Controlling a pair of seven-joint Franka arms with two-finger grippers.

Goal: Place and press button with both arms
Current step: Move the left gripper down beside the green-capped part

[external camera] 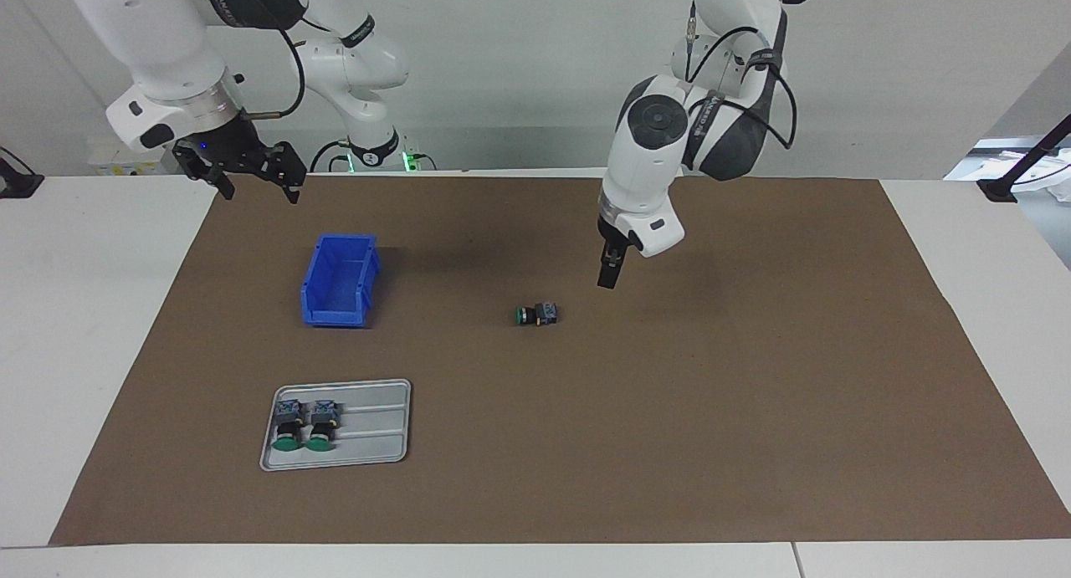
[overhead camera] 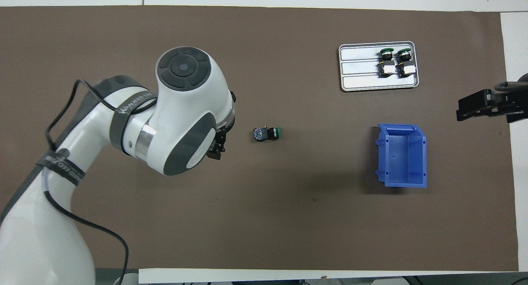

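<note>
Here the button (external camera: 536, 314) lies on its side on the table (external camera: 753, 411), just beside the raised, open, empty left gripper (external camera: 608, 278), while the right gripper (external camera: 243, 164) waits spread open.

Two buttons (external camera: 304, 424) in tray (external camera: 376, 427) — bin (external camera: 339, 281) nearer the robots

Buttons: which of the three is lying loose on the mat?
The button on its side mid-mat, close to the left hand. The other two buttons sit together in the grey tray.
</note>
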